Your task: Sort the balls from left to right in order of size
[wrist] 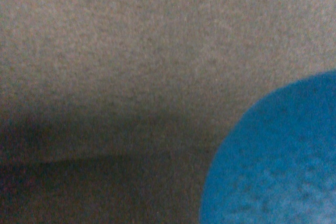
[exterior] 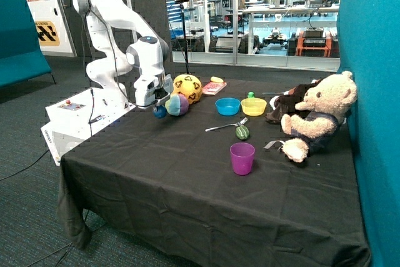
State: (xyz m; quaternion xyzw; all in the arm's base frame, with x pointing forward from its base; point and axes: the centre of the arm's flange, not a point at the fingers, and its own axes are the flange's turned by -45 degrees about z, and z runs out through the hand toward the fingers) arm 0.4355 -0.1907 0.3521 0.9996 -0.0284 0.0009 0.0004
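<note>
Nearby, green ball (exterior: pixel 250 95) in front of yellow bowl (exterior: pixel 254 107)

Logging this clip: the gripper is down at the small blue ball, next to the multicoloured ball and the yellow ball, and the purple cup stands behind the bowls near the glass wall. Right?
Not quite. The outside view shows the purple cup in front of the bowls, toward the table's near edge. The rest holds: the gripper is at the blue ball, beside the multicoloured ball and yellow ball.
</note>
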